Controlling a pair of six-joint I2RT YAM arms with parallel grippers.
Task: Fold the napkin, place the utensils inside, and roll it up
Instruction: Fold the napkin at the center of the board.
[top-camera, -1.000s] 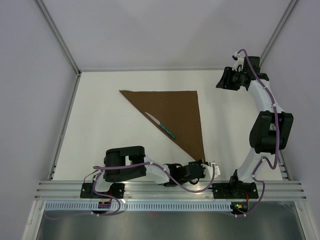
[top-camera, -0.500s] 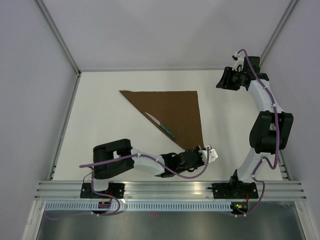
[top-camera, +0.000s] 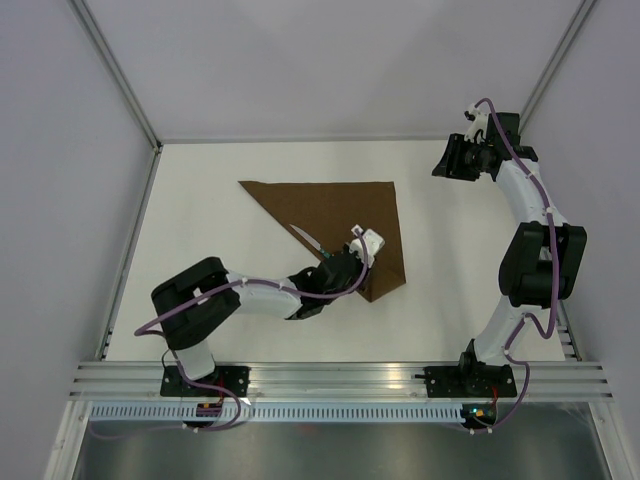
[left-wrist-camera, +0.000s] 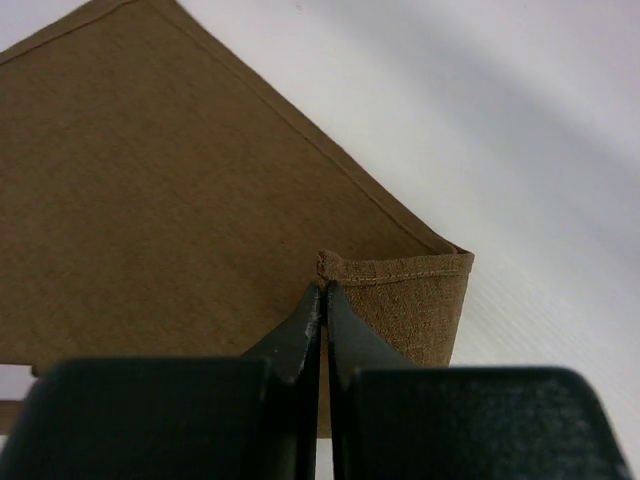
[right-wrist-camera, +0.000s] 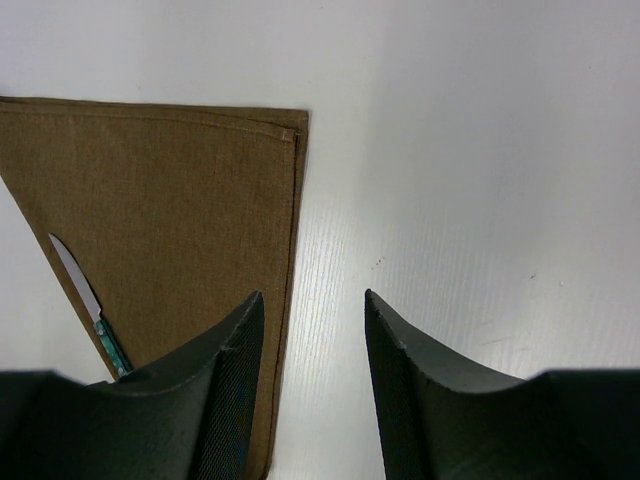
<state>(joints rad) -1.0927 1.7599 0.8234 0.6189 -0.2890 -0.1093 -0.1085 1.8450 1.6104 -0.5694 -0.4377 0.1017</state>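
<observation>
The dark-brown napkin (top-camera: 340, 205) lies as a triangle in the middle of the table. Its near tip is folded back up over itself. My left gripper (top-camera: 360, 245) is shut on that tip and holds it just right of the knife (top-camera: 306, 238). The knife's silver blade shows, but most of its teal handle is hidden by my left wrist. In the left wrist view the jaws (left-wrist-camera: 325, 290) pinch the hemmed corner of the napkin (left-wrist-camera: 150, 180). My right gripper (top-camera: 450, 160) is open and empty at the far right, above the table, beside the napkin's right edge (right-wrist-camera: 180, 200). The knife (right-wrist-camera: 85, 290) also shows there.
White table (top-camera: 200, 250) with a raised metal frame along the left, back and right sides. The rail with the arm bases (top-camera: 340, 375) runs along the near edge. The right arm stands upright at the right side.
My left gripper has carried the napkin's near tip from the near right edge up and leftward, folding it back over the cloth toward the knife. The right arm has not moved.
</observation>
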